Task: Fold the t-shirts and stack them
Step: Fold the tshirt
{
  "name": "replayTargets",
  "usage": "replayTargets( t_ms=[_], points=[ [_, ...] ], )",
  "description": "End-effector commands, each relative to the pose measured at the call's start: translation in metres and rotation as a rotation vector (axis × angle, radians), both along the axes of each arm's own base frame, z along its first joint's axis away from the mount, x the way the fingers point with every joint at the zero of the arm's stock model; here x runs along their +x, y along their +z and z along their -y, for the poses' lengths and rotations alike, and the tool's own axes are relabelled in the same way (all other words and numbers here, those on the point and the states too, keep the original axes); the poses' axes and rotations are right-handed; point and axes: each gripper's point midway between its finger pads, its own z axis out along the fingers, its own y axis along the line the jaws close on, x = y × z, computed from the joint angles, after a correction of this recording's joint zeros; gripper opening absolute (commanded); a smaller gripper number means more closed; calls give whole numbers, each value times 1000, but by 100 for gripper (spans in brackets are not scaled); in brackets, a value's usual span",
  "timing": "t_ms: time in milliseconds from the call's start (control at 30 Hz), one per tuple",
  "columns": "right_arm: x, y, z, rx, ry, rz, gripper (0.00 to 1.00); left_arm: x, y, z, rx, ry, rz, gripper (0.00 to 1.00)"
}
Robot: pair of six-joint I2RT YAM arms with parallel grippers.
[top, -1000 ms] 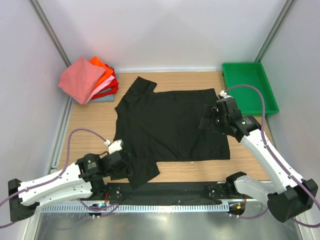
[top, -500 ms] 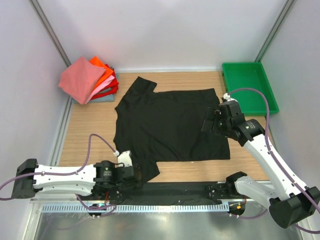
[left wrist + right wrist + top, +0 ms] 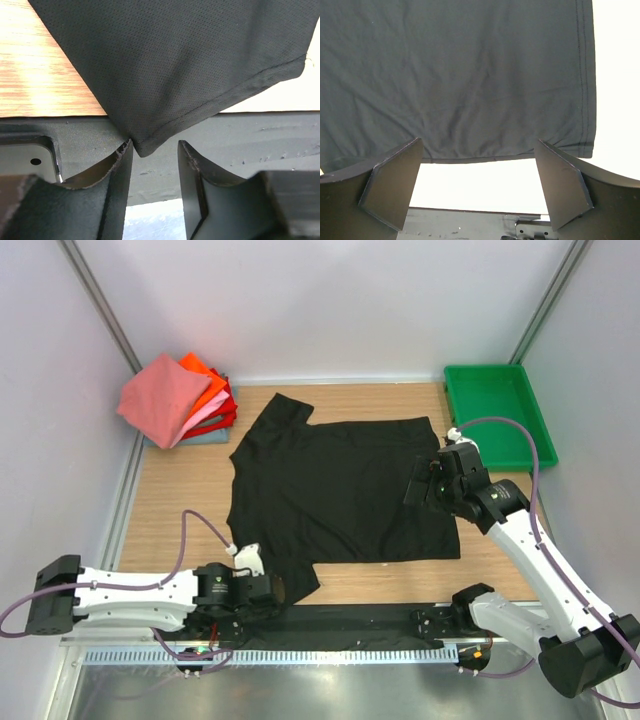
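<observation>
Spreading the black t-shirt (image 3: 340,490) flat across the wooden table (image 3: 175,515), beside folded t-shirts (image 3: 180,400) piling at the far left corner. Bracketing its near sleeve corner with the left gripper (image 3: 154,165), jaws partly apart, pinching nothing. Hovering the right gripper (image 3: 477,185) over the right hem, jaws gaping wide, holding nothing.

The spread t-shirt (image 3: 340,490) is plain black, finely dotted in weave up close. The folded shirts (image 3: 175,400) show salmon-pink, orange, red and pale pink; the bottom layer (image 3: 205,438) looks grey-blue, though barely visible. The tray (image 3: 497,412) is bright green, and the table (image 3: 180,510) is pale wood grain.
</observation>
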Motion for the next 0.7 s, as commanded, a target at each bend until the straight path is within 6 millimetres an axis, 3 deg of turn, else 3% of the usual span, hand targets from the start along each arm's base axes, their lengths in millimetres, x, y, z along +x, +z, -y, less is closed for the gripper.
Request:
replayTargets(
  t_ms=[0, 133, 267, 333, 400, 533, 667],
  points=[
    [1, 2, 4, -10, -27, 20, 100, 7, -6, -3, 42, 13, 41, 42],
    [0, 0, 6, -17, -32, 14, 100, 9, -7, -3, 69, 5, 54, 30],
    [-1, -2, 11, -35, -56, 12, 100, 14, 1, 2, 72, -24, 88, 0],
    [-3, -7, 28, -74, -170, 6, 100, 17, 12, 1, 94, -35, 109, 0],
    [-5, -12, 32, -63, -221, 13, 100, 24, 19, -7, 148, -51, 147, 0],
    [-23, -50, 27, 12, -272, -52, 100, 38, 38, -3, 155, -70, 231, 0],
    [-45, -88, 34, 32, -400, -160, 100, 46, 37, 2, 125, -88, 255, 0]
  ],
)
